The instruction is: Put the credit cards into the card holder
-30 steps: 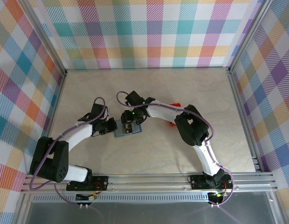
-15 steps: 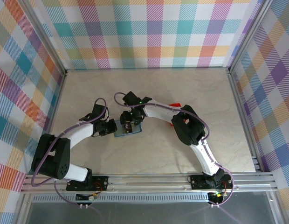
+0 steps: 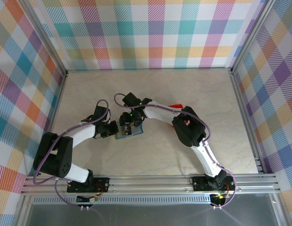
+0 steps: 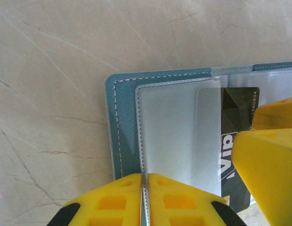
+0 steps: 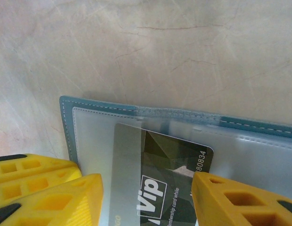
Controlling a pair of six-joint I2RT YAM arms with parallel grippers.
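Currently left gripper (image 4: 145, 195) pinches a clear pocket (image 4: 169, 132) of the holder (image 4: 118, 123); right gripper (image 5: 146, 200), half-open, straddles the card (image 5: 174, 179). Recommend pushing it squarely, pocket kept taut.

Pale marbled surface (image 3: 89, 155), veined with thin brown lines. Lying flat and open on it, between left claw (image 3: 111, 130) and right claw (image 3: 129, 124): teal holder (image 4: 118, 117), clear pockets up. Behind the right arm, well right of its claw, a red tray (image 3: 176, 106), mostly hidden.
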